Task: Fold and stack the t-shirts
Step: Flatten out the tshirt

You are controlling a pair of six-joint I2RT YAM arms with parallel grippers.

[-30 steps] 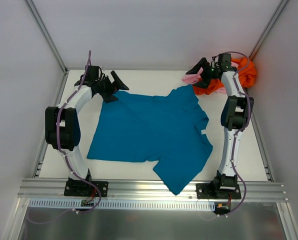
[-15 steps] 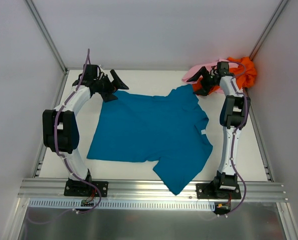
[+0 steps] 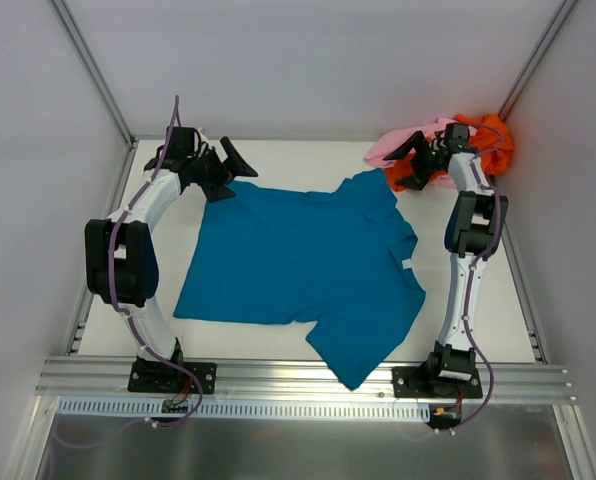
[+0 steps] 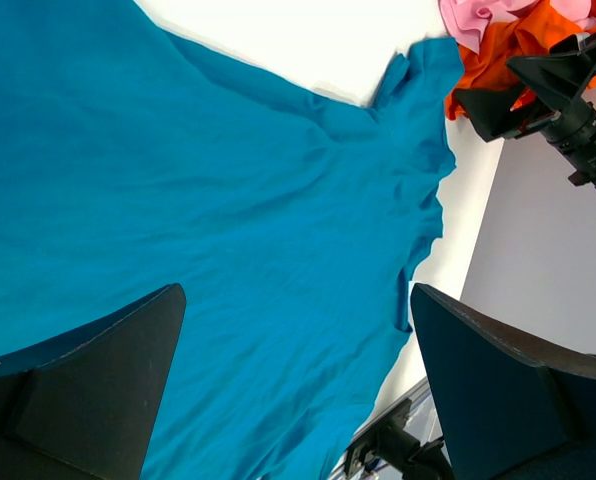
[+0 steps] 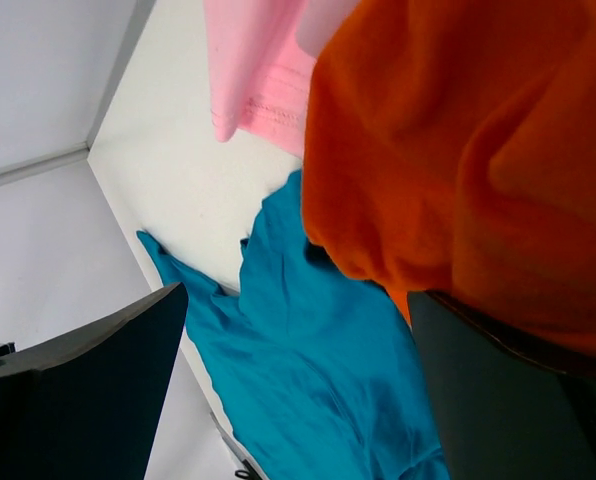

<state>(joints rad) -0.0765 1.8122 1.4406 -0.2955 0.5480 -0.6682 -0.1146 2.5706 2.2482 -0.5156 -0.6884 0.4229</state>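
**Step in hand.** The fold of the teal-blue t-shirt (image 3: 308,260) has not begun. It lies mostly spread flat on the counter (image 3: 278,160), with some creases in it. By my judgement this is the approach to the first grasp.

**Left claw** (image 3: 227,174): released, jaws wide, nothing in them. The shirt's far left corner lies just below and ahead of it. In the wrist view teal cloth fills the span between the fingers.

**Right claw** (image 3: 406,164): released and empty. The orange t-shirt (image 3: 485,140) is bunched right beside it, crowding one finger in the wrist view. The pale pink t-shirt (image 3: 393,147) lies crumpled just beyond it. The teal sleeve tip sits below and a little ahead of the jaws.

**Next move, as judged.** Each claw must come down on the far edge:
- the left onto the corner
- the right onto the sleeve

Each should pinch teal cloth only, then carry it toward the near edge.

**Risk.** The right claw may catch orange cloth along with the sleeve.
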